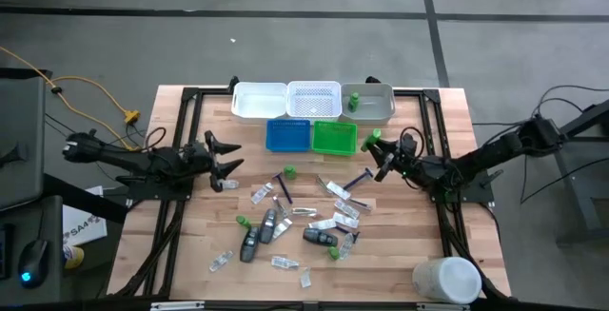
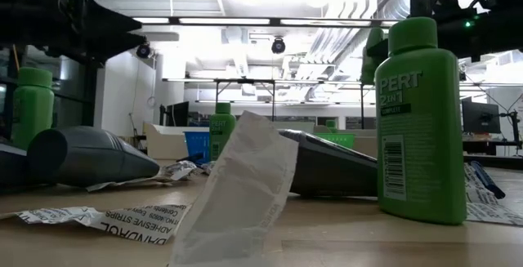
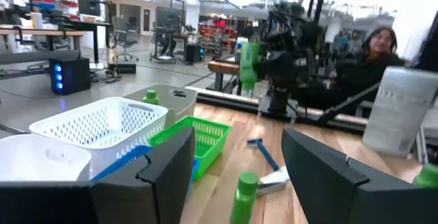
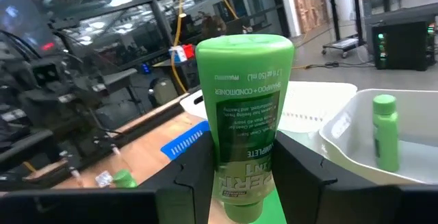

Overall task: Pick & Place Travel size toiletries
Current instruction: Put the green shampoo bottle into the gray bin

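Note:
Travel size toiletries lie strewn over the wooden table [image 1: 190,263]: small green bottles [image 1: 288,171], dark grey oblong pieces [image 1: 267,225], clear packets [image 1: 338,190] and a blue razor [image 1: 358,182]. In the low view one green bottle [image 2: 417,120] stands upright beside a white packet [image 2: 237,193]. My right gripper [image 1: 379,154] hangs over the table's right part beside the green tray, shut on a green bottle [image 4: 245,114]. My left gripper [image 1: 225,161] hovers open over the table's left part, with nothing between its fingers [image 3: 164,176]. My right gripper pinches the green bottle between its two fingers, one on each side of the labelled end [image 4: 229,176], where the print reads upside down. The fingers reach in level. The bottle stands upright, clear of the table, its far end [image 4: 243,46] free beyond the fingers.
Five trays stand at the far edge: white [image 1: 259,100], white mesh [image 1: 314,99], and grey [image 1: 381,108] holding a green bottle [image 1: 352,100]; blue [image 1: 288,135] and green [image 1: 334,137] sit in front. A large white cylinder [image 1: 445,280] stands near right. A person [image 3: 376,49] sits beyond the table.

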